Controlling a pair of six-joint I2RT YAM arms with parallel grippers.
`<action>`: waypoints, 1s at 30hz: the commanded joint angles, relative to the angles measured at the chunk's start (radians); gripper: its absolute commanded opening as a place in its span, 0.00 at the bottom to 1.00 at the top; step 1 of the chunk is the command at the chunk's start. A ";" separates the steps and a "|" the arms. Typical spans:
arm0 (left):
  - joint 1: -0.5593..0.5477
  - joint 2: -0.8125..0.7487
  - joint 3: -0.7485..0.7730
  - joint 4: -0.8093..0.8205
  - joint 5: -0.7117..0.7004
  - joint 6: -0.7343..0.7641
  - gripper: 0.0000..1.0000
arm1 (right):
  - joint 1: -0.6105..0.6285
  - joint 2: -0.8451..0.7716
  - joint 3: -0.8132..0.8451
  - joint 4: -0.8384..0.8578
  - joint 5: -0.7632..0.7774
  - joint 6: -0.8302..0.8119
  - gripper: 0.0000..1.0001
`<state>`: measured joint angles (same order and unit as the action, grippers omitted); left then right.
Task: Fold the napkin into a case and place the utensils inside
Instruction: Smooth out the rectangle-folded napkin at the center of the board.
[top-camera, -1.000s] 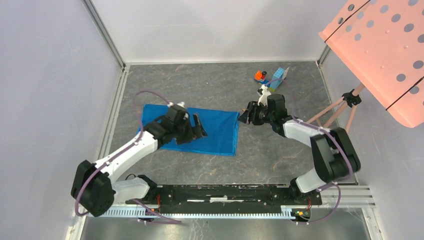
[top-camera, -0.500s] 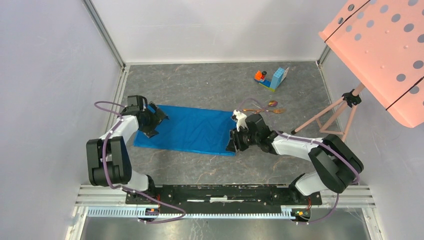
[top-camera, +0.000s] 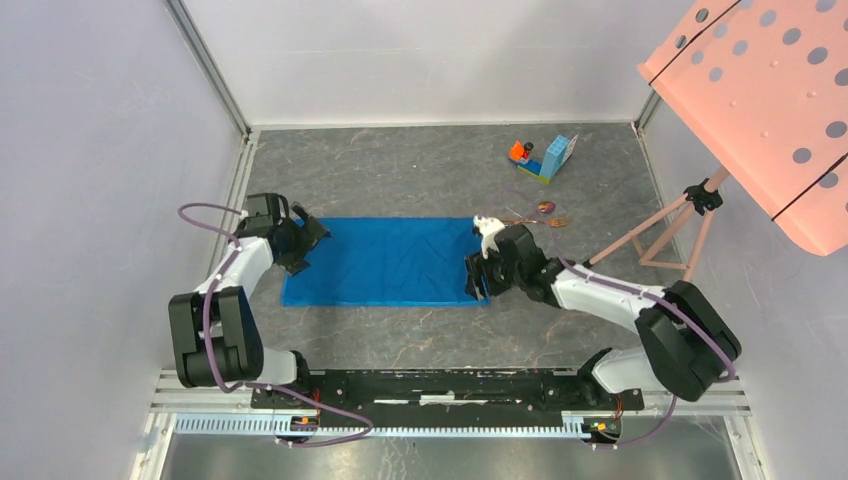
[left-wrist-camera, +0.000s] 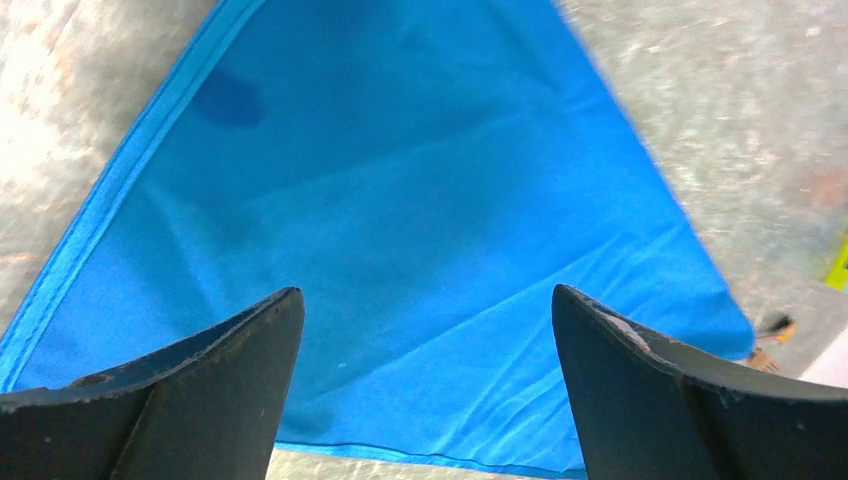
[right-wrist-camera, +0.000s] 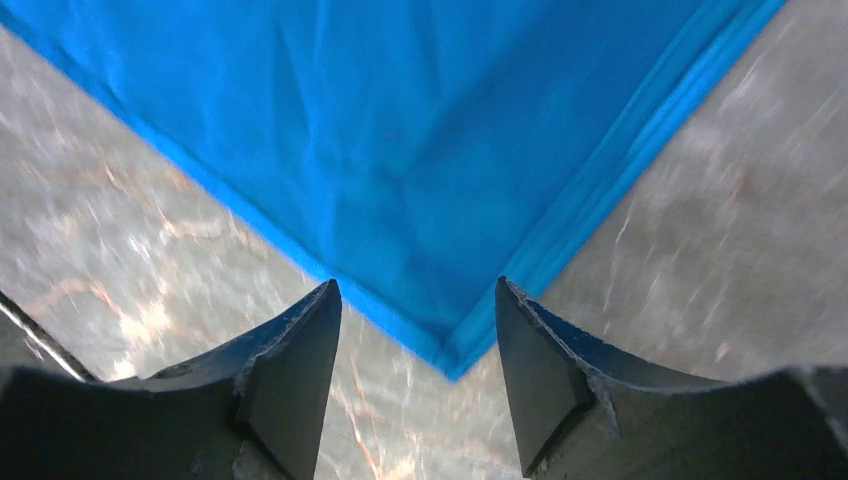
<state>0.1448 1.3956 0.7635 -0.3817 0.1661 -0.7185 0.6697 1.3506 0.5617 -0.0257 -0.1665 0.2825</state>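
**Napkin flat, both grippers open at its corners**

The napkin (top-camera: 385, 262) is laid flat as a blue oblong on the table (top-camera: 400, 180). The utensils (top-camera: 541, 214) are seen just beyond its far right corner. The left gripper (top-camera: 305, 238) is positioned over its far left corner with jaws spread. The right gripper (top-camera: 476, 283) is positioned over its near right corner, jaws likewise apart.

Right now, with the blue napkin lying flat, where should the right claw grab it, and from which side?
The napkin's right-end corner, which points between the right gripper's open fingers in the wrist view. Come from off the cloth, over the table: the napkin lies flat, so probably only its hemmed edges there offer something to pinch.
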 joint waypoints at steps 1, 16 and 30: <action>0.005 0.036 0.131 0.019 0.074 0.058 1.00 | -0.050 0.098 0.234 -0.002 0.039 -0.019 0.66; 0.053 0.475 0.440 0.058 0.054 0.062 0.99 | -0.232 0.499 0.484 0.129 -0.033 0.064 0.38; 0.104 0.297 0.399 0.006 0.064 0.086 1.00 | -0.193 0.415 0.592 0.038 -0.053 -0.058 0.57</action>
<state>0.2478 1.7973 1.1618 -0.3798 0.1905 -0.6750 0.4557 1.8503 1.1084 0.0013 -0.1768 0.2337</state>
